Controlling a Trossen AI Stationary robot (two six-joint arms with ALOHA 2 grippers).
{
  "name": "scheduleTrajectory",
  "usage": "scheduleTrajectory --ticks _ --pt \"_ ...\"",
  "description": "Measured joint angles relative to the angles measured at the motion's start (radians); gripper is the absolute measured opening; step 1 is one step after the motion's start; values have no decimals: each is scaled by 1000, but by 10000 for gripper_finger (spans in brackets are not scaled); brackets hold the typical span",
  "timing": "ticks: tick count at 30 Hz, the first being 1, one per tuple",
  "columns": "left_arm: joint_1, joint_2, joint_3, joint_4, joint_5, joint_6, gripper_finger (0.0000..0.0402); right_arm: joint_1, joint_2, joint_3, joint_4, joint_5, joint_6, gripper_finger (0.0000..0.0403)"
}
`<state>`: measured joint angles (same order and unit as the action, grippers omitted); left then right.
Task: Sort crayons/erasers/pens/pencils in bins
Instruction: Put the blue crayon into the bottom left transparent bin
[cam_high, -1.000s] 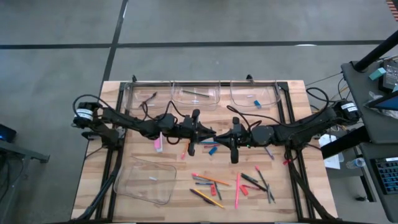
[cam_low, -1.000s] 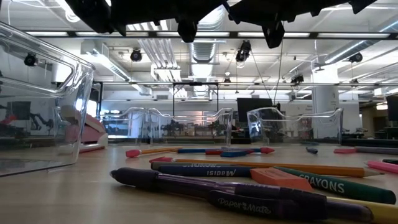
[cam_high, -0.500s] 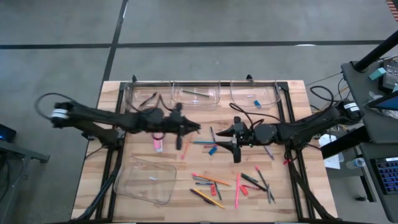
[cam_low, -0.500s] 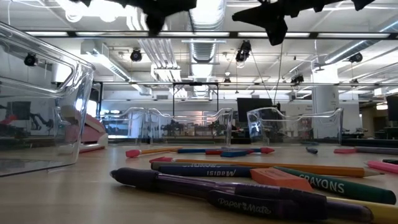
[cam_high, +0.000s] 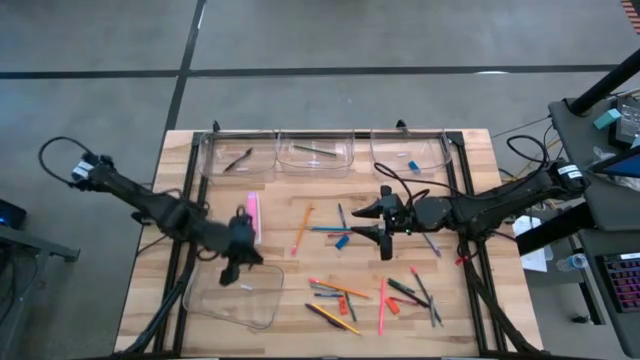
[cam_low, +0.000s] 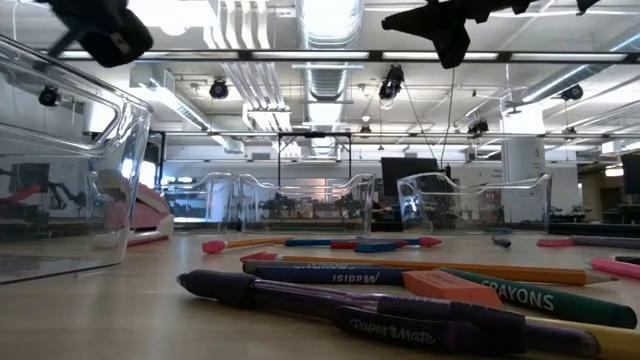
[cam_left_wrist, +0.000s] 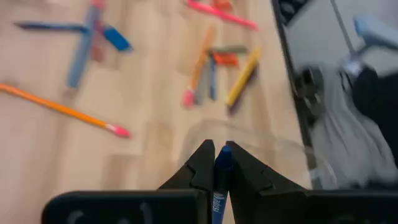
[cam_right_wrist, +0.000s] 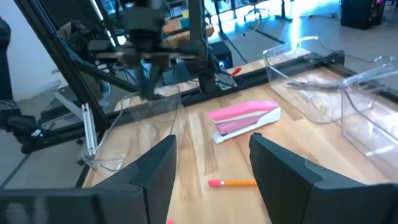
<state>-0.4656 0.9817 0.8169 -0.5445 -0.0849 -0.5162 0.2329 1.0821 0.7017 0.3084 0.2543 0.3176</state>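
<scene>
My left gripper (cam_high: 232, 268) hovers over the far rim of the near-left bin (cam_high: 262, 312), slanting down, shut on a blue crayon (cam_left_wrist: 219, 180). Seen from the left wrist, that bin's clear rim (cam_left_wrist: 261, 138) lies just past the fingers. My right gripper (cam_high: 368, 222) stands open and level above the table's middle, nothing between its fingers (cam_right_wrist: 152, 177). Three more bins (cam_high: 315, 152) line the far edge. Loose pencils, pens, crayons and erasers (cam_high: 370, 295) lie at the near right, and a few more (cam_high: 335, 235) lie flat at the middle. My left gripper pinches the blue crayon's shaft (cam_left_wrist: 222, 163) between its two fingers. The crayon lies along the fingers, its tip just past their ends. The fingers slant down toward the near-left bin, and the crayon is lifted clear of the table.
A pink stapler (cam_high: 251, 215) lies on the table just beyond the near-left bin, beside my left gripper. An orange pencil (cam_high: 303, 228) lies at the middle. The black frame rails (cam_high: 465, 200) run along the table's sides.
My left gripper has swung from the table's middle toward the left and near edges, tipping downward, carrying the blue crayon to above the near-left bin. My right gripper has opened and stayed near the middle.
</scene>
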Motion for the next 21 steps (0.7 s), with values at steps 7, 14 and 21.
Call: scheduleTrajectory --ticks 7,14,21 --pt "-93 118 -34 13 19 -1 64 8 -1 0 -5 0 26 192" --pt "-84 216 -25 4 54 16 128 13 -1 0 -8 -1 23 192" --pt "-62 209 46 57 46 156 137 12 -1 0 -57 0 -14 192"
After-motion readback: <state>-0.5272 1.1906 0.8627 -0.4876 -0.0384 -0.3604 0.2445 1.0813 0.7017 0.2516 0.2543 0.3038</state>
